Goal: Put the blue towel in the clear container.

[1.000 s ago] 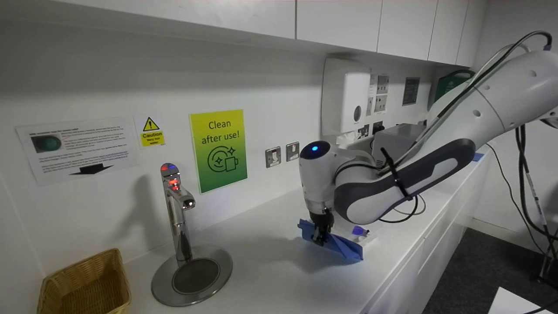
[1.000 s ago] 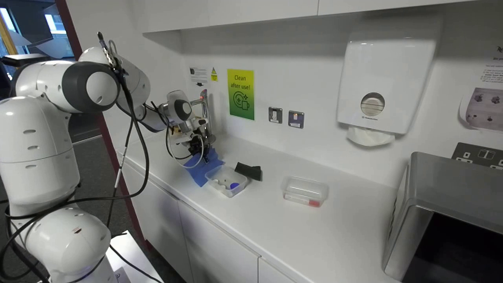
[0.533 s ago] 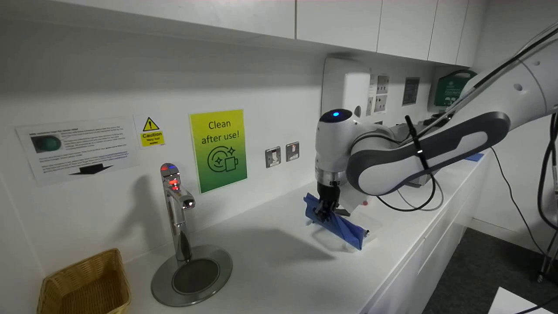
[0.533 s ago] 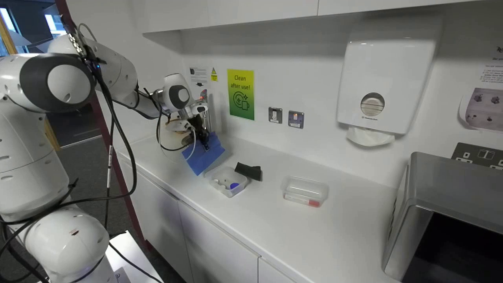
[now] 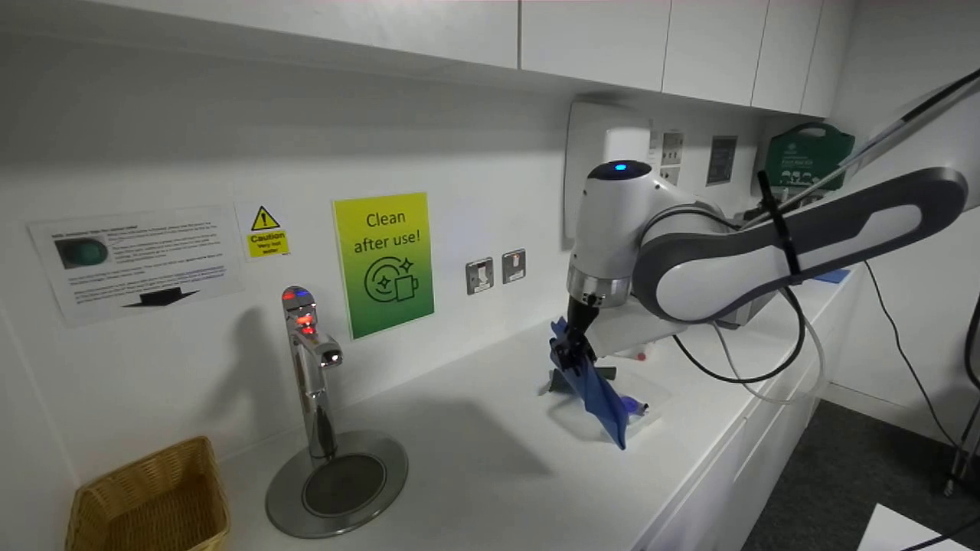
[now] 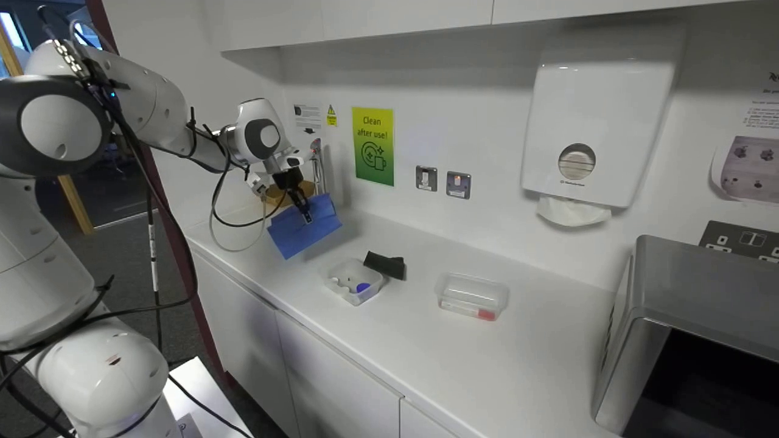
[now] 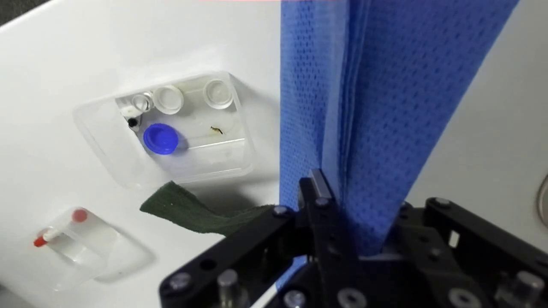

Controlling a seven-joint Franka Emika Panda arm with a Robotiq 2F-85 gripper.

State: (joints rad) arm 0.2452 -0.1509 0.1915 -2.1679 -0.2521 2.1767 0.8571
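My gripper (image 6: 307,219) is shut on the blue towel (image 6: 295,237) and holds it above the counter. The towel hangs as a folded sheet in an exterior view (image 5: 601,402) and fills the upper middle of the wrist view (image 7: 394,85). One finger of the gripper (image 7: 359,192) is partly hidden by it. A clear container (image 6: 369,295) with a blue cap and small white items stands near the towel; it also shows in the wrist view (image 7: 214,172). A second clear container (image 6: 462,309) with a red-ended item stands farther along; it also shows in the wrist view (image 7: 100,267).
A dark green cloth (image 6: 384,265) lies beside the container with the blue cap. A metal tap (image 5: 312,383) and a wicker basket (image 5: 153,497) stand at one end of the counter. A grey microwave-like box (image 6: 700,286) stands at the other. Wall cupboards (image 5: 589,38) hang above.
My gripper has risen with the towel, lifting it off the counter area beside the container. The towel has turned and now hangs more steeply in an exterior view. The containers have not moved.
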